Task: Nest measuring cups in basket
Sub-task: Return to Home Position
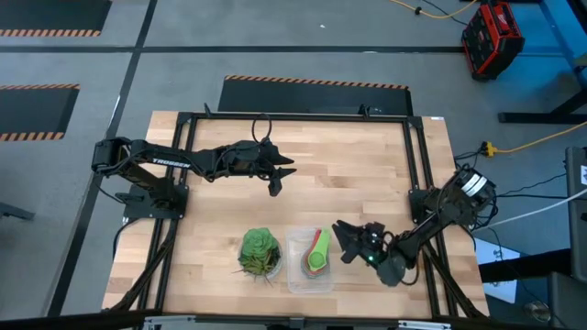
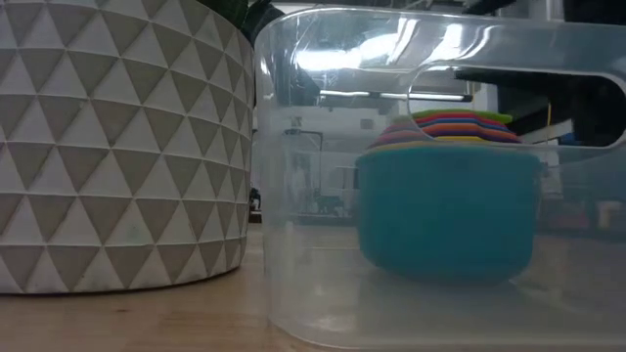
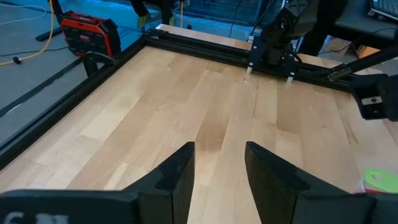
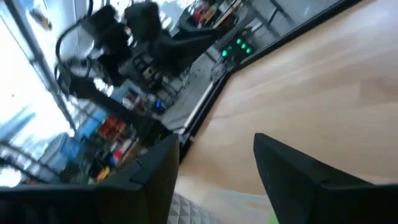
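Observation:
The measuring cups sit nested one inside another in the clear basket near the table's front edge. In the low view the light blue cup is outermost, with several coloured rims stacked above it. A green handle points toward the far right. My right gripper stands open just right of the basket, touching nothing; its fingers hold nothing. My left gripper hangs open above the table's middle, fingers apart over bare wood.
A green leafy ball in a white triangle-patterned pot stands directly left of the basket. A black frame runs round the table top. Bare wood lies across the far half of the table.

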### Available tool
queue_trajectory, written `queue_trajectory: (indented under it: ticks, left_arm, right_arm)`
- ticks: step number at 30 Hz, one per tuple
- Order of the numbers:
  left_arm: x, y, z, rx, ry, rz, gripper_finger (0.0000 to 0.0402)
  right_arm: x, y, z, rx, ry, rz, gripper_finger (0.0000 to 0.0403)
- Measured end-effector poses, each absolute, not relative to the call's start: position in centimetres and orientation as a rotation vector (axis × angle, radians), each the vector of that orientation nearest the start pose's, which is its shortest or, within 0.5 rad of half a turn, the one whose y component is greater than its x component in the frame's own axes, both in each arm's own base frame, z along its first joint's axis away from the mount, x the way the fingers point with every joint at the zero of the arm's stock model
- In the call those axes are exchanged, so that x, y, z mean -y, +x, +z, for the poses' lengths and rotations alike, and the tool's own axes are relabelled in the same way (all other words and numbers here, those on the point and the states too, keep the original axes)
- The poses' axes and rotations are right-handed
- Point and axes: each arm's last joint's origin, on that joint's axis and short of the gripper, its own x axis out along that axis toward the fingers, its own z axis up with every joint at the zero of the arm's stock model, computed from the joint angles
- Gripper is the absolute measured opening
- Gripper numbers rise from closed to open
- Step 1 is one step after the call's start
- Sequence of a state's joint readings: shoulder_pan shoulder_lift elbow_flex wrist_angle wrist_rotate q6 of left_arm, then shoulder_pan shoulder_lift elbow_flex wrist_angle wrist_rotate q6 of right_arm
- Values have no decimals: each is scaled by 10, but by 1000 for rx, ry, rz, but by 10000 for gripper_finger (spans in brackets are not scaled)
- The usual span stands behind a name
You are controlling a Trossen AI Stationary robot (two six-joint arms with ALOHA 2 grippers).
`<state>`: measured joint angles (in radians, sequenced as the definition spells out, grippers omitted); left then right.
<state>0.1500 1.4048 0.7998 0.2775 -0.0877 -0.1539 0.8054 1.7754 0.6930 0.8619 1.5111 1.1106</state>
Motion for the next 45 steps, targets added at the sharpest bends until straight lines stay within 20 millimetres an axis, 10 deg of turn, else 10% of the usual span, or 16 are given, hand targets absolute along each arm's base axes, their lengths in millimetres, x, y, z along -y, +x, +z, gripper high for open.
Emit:
queue_trajectory:
  ticks: [34, 45]
  left_arm:
    - [-48, 300, 243, -309, -162, 261, 135]
    - [-48, 300, 243, -309, -162, 261, 135]
  right_arm:
    - [-165, 279, 152, -108, 846, -306, 212]
    - [-152, 260, 196, -145, 655, -309, 212]
